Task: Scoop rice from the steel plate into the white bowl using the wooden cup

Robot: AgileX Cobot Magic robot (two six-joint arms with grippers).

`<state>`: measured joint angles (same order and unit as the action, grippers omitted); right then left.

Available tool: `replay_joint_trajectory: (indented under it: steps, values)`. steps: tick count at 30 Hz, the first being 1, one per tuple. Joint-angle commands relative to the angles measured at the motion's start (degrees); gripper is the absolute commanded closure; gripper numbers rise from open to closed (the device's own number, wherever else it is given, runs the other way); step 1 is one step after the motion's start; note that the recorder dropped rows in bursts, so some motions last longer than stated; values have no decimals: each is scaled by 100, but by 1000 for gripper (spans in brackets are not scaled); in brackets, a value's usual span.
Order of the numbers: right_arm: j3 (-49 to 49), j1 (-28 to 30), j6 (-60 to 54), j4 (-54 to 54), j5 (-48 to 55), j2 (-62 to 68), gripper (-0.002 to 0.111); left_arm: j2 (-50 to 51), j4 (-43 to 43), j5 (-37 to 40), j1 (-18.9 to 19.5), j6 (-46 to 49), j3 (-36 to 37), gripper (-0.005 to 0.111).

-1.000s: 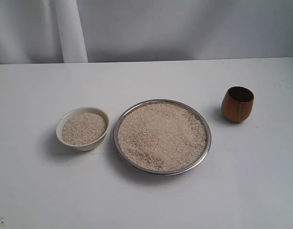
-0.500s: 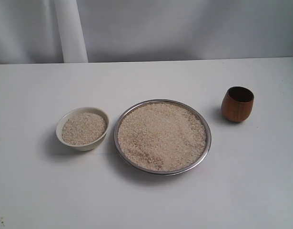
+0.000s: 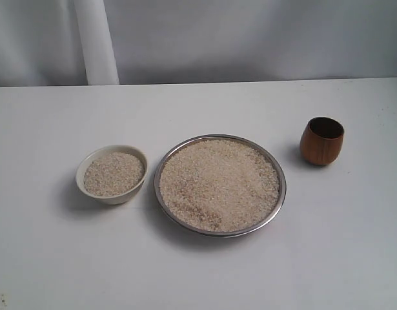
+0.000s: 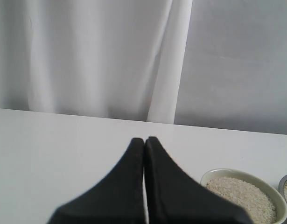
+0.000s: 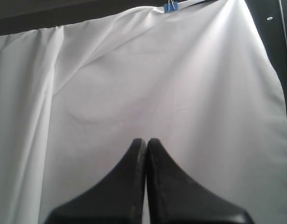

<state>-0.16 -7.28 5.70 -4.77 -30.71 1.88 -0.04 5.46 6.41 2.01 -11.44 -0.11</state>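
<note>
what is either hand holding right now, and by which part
Nothing is held. The left hand and the right hand are both shut and empty, and the wooden cup stands alone on the table, untouched.

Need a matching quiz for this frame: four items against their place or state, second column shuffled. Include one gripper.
1. white bowl
2. steel plate
3. wooden cup
4. left gripper

A. upright, right of the steel plate in the exterior view
B. shut, holding nothing
C. in the middle, covered with rice
D. left of the steel plate, holding rice

Pairs: 1-D, 2-C, 3-A, 4-B
</note>
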Motion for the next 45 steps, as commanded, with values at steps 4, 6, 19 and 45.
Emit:
replay_joint_trajectory:
  steps: [4,6,19,45]
  values:
    - [16,-15,34,-17,-292,-26,108,4,-42,-17,-27,-27,11,107]
    - [16,-15,303,153,-606,-26,108,4,-42,-17,-27,-27,11,107]
    - [-2182,-15,887,286,1757,1282,108,4,-42,-17,-27,-27,11,107]
    - [-4624,1057,874,-1462,1120,7250,108,4,-42,-17,-27,-27,11,107]
